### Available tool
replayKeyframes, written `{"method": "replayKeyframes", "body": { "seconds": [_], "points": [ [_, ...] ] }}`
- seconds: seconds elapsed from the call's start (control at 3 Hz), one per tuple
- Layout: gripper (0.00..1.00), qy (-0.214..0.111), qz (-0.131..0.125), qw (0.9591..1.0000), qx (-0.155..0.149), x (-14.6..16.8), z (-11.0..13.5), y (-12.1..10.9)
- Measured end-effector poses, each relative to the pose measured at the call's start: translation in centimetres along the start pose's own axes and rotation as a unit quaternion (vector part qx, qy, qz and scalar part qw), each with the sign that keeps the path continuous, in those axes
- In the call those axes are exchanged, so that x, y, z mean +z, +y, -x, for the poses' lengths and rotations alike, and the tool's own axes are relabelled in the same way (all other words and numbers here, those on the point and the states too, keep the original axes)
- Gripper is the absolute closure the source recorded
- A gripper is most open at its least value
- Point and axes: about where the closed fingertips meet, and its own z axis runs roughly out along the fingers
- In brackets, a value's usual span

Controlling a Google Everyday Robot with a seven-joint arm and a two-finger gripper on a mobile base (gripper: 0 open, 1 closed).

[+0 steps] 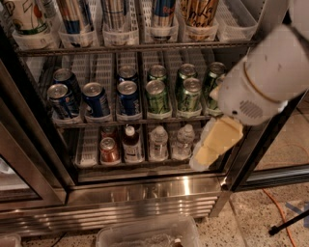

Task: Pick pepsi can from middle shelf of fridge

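The gripper (206, 150) hangs low at the right of the open fridge (145, 195), pale yellow and angled down to the left. Its tip is in front of the right end of the bottom rack, just beside a water bottle (183, 140); it is fully open, and it holds nothing. Above it the bulky white arm (265, 77) covers the right end of the middle shelf (145, 121) and part of the rightmost green can (214, 72). On that shelf the other green cans (157, 95) stand upright in clear trays in the centre and right lanes. The pepsi cans (95, 99) stand upright in the three left lanes, three at the front and two seen behind, well apart from the gripper. Below them, on the bottom rack, are a red can (109, 149), a dark bottle (130, 143) and another water bottle (158, 142). Tall cans (115, 12) in trays fill the top rack except for the empty rightmost tray. On the speckled floor in front sits a clear bin (145, 231), with an orange cable (280, 207) to its right.
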Motion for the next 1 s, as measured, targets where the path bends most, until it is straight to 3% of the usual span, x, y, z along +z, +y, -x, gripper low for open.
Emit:
{"method": "replayKeyframes", "body": {
  "seconds": [0.33, 0.67, 1.0],
  "points": [
    [0.00, -0.067, 0.006, 0.9976, 0.018, 2.9, -1.2, 3.3],
    [0.00, -0.099, -0.004, 0.9942, 0.043, 4.6, -3.9, 4.6],
    [0.00, -0.099, -0.005, 0.9941, 0.043, 4.6, -3.9, 4.6]
  ]
}}
